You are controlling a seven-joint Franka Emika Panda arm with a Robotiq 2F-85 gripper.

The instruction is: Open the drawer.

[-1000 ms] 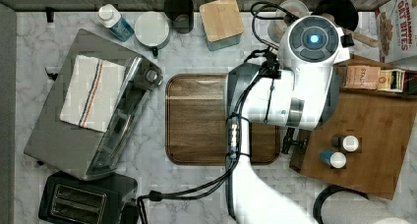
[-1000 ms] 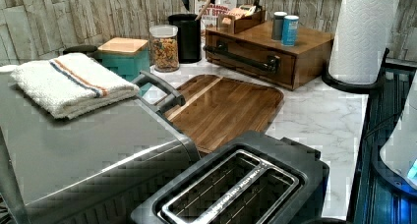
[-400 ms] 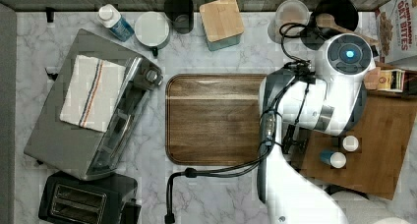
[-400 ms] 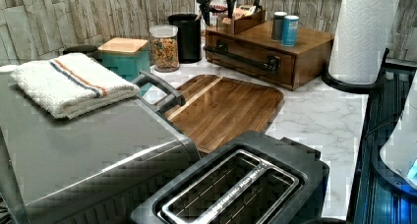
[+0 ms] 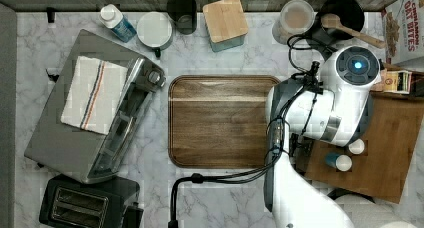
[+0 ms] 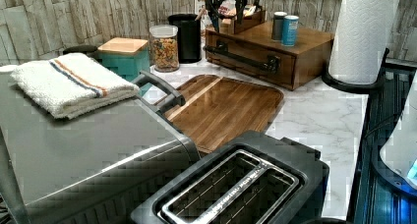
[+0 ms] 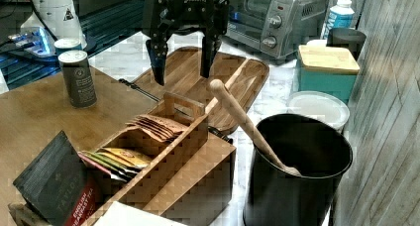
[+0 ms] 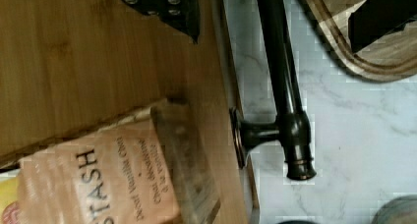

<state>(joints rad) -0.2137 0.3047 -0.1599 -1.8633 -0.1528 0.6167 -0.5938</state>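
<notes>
Tool (image 7: 181, 62) spread wide, hovering above drawer (image 6: 251, 62) handle (image 8: 285, 86); drawer shut.

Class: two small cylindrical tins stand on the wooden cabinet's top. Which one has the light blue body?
The light blue tin with the white lid, on the left view's right. Its neighbour, the dark grey tin, stands close beside it.

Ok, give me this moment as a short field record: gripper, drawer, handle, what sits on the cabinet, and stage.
gripper: open, hanging above the cabinet's front edge
drawer: shut, front flush with the wooden cabinet
handle: dark bar along the drawer front, not gripped
on cabinet top: two cans, tea-bag caddy
beside cabinet: wooden tray on the marble counter
stage: approach; pull not begun
</notes>
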